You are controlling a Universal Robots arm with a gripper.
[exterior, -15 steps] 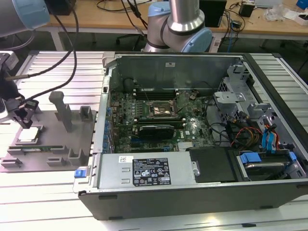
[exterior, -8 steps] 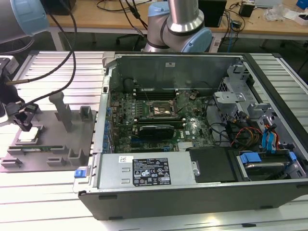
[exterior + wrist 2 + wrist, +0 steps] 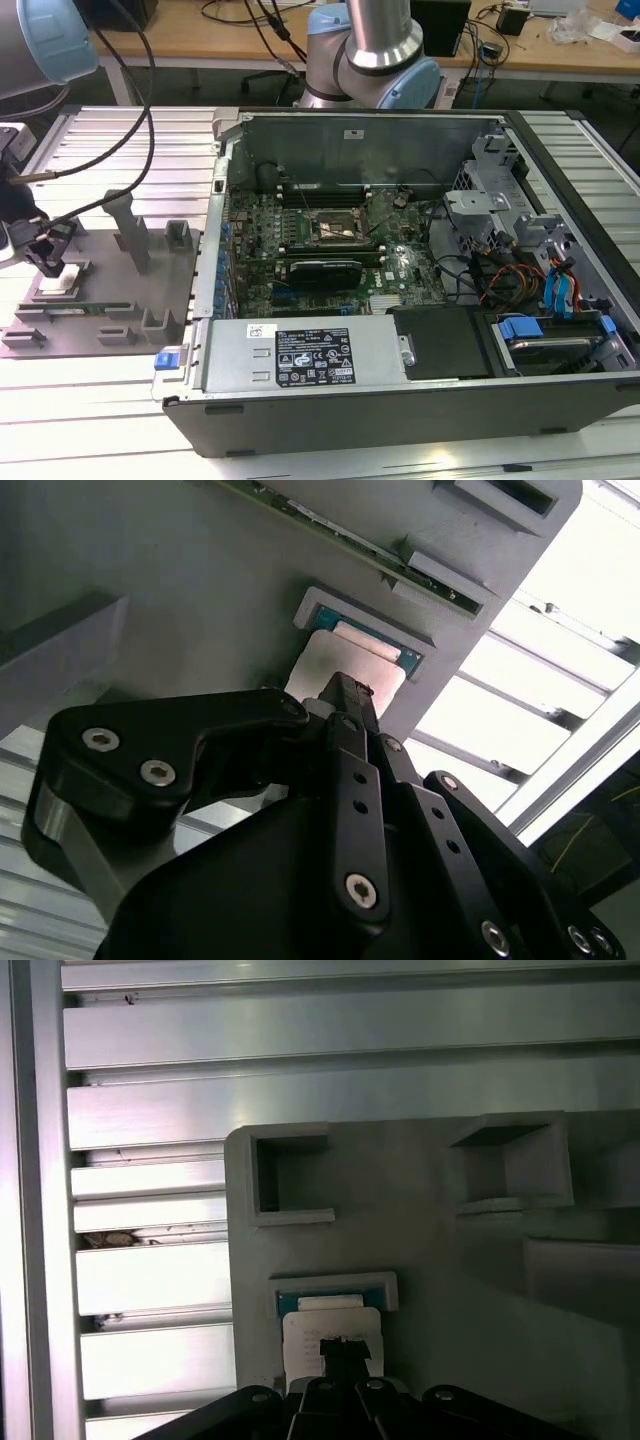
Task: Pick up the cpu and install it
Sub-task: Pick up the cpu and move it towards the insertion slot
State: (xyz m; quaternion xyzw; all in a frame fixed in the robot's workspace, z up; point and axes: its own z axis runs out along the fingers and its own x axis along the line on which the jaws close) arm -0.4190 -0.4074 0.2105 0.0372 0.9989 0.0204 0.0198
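We see an arm (image 3: pixel 380 35) built of smooth silver-grey tubes, its rounded joints closed with pale blue caps (image 3: pixel 50 30). Black cables (image 3: pixel 151 110) trail from it in loose loops. Our gripper (image 3: pixel 345 685) is matte black throughout, with flat, round-cornered link plates stacked around a chunky body. Each plate is pinned with small silver screws (image 3: pixel 158 772) that have hex sockets. In the first wrist view the gripper (image 3: pixel 340 1348) shows the same black links with rounded, screwed ends.
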